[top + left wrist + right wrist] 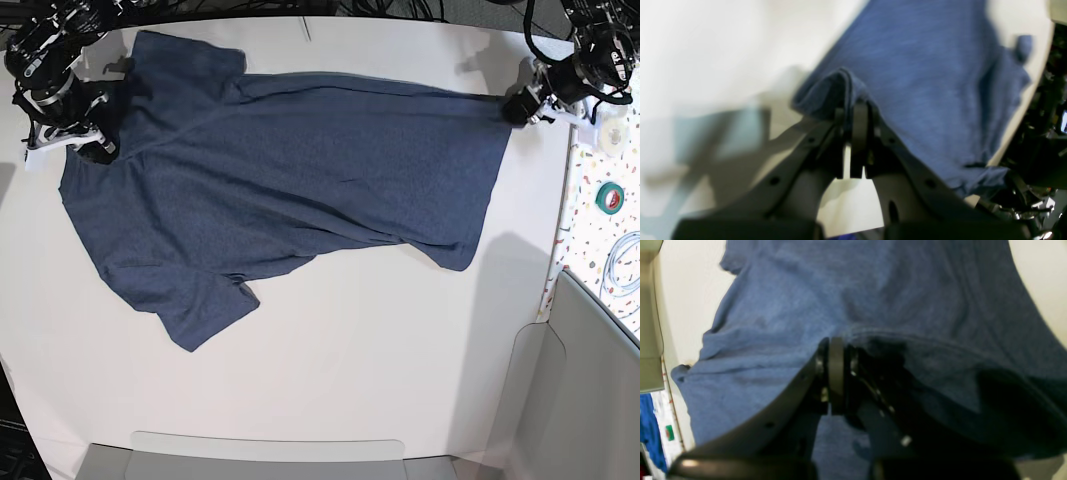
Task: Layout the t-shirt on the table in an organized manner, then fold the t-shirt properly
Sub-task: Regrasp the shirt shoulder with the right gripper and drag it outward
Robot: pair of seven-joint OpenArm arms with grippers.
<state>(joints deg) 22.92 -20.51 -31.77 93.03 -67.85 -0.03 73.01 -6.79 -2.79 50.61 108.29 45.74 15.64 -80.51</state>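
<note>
Navy shirt (290, 190) lies plain-side up across the far half of the white worktop (350, 380), both jaws pinching opposite edges, with bare worktop wide open in front.

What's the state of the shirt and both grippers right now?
t-shirt: spread across the table, plain side up, wrinkled, unfolded, stretched between both grippers.
left gripper: shut on the t-shirt, pinching a corner of cloth.
right gripper: shut on the t-shirt edge.
</note>
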